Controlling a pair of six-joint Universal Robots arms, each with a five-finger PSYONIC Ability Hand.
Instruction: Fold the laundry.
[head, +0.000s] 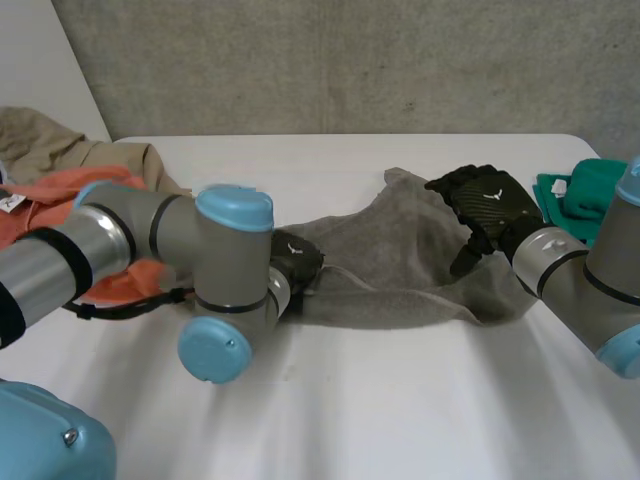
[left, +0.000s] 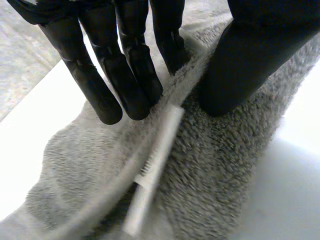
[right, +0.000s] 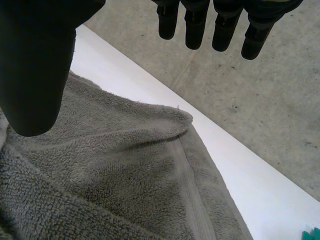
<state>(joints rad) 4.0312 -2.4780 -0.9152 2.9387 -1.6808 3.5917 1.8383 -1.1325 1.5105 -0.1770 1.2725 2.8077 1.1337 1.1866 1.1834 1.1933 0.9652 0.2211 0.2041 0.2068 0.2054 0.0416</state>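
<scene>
A grey towel (head: 400, 260) lies crumpled across the middle of the white table (head: 400, 400). My left hand (head: 295, 262) is at the towel's left end, partly hidden behind my own arm. In the left wrist view its fingers (left: 130, 75) and thumb (left: 240, 65) pinch the hemmed edge of the towel (left: 210, 175) between them, beside a white label. My right hand (head: 490, 205) hovers over the towel's right part. Its fingers (right: 195, 25) and thumb (right: 35, 65) are spread above the towel (right: 125, 175) and hold nothing.
A pile of laundry lies at the table's left, with an orange garment (head: 50, 200) and a tan one (head: 40, 140). A green cloth (head: 580, 190) sits at the right edge, close to my right arm.
</scene>
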